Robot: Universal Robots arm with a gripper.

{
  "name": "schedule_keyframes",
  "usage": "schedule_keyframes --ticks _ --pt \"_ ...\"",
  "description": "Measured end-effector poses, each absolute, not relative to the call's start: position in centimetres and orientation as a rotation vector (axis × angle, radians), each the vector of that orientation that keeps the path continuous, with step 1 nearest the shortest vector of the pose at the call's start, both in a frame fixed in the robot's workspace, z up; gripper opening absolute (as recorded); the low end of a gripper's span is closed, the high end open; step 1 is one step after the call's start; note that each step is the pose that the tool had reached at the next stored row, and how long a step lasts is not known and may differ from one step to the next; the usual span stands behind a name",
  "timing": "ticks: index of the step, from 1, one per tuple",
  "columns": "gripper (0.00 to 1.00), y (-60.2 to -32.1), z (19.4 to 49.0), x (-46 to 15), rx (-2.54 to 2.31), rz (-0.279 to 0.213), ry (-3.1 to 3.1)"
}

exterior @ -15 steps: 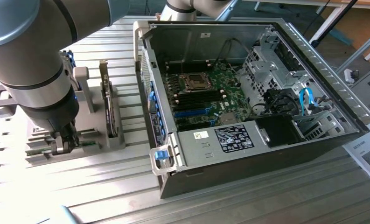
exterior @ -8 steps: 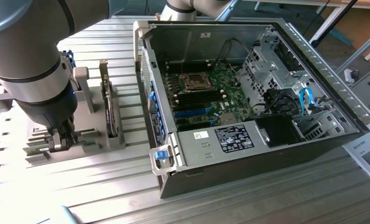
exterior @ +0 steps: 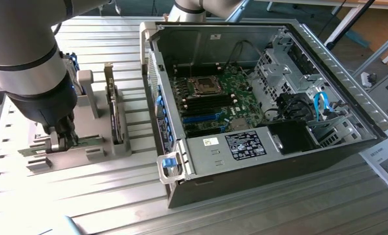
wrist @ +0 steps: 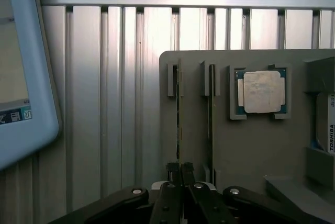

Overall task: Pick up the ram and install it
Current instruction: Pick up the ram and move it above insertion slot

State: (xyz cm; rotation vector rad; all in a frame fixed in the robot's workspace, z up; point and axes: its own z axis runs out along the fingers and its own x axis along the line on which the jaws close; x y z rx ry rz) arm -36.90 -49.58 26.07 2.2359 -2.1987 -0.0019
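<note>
The ram (wrist: 178, 114) hung in the gripper just above a narrow slot of the grey holder (wrist: 193, 130). Its middle sat between the dark fingers (wrist: 171, 170) of the gripper (wrist: 179, 169), which were clenched on the thin board. A second stick (wrist: 211, 124) stood on edge in the neighbouring slot, parallel, just beside the ram and clear of the fingers. Past that stick a square silver processor (wrist: 260, 92) lay flat in its own recess of the holder, and a labelled hard drive (wrist: 330, 130) showed beyond it. The holder rested on a ribbed aluminium table (wrist: 104, 103).

In the exterior view the gripper (exterior: 66, 139) hung at about eight o'clock of the frame, low over the holder (exterior: 82, 149), beneath the arm (exterior: 24, 63). The open computer case (exterior: 324, 54) lay from the centre toward three o'clock, apart from the holder. Its motherboard (exterior: 213, 98) was exposed, with the processor socket (exterior: 205, 85) at the board's eleven o'clock and black slots (exterior: 203, 105) at six o'clock from the socket.
</note>
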Motion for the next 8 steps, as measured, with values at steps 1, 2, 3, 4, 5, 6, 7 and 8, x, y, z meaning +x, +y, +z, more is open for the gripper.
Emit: schedule_keyframes --ticks 1,2,3,4,5,6,7,8 --pt "0.12 -49.6 26.4 -36.9 2.236 -0.002 -2.199" --pt "0.12 -49.6 26.8 -36.9 2.236 -0.002 -2.199" --pt "0.12 -49.6 27.2 -36.9 2.236 -0.002 -2.199" --pt "0.12 -49.6 27.6 -36.9 2.236 -0.002 -2.199" --pt "0.12 -49.6 28.1 -36.9 2.236 -0.002 -2.199" --pt "0.12 -49.6 28.5 -36.9 2.236 -0.002 -2.199" --pt "0.12 -49.6 28.8 -36.9 2.236 -0.002 -2.199" --pt "0.12 -49.6 29.0 -36.9 2.236 -0.002 -2.199"
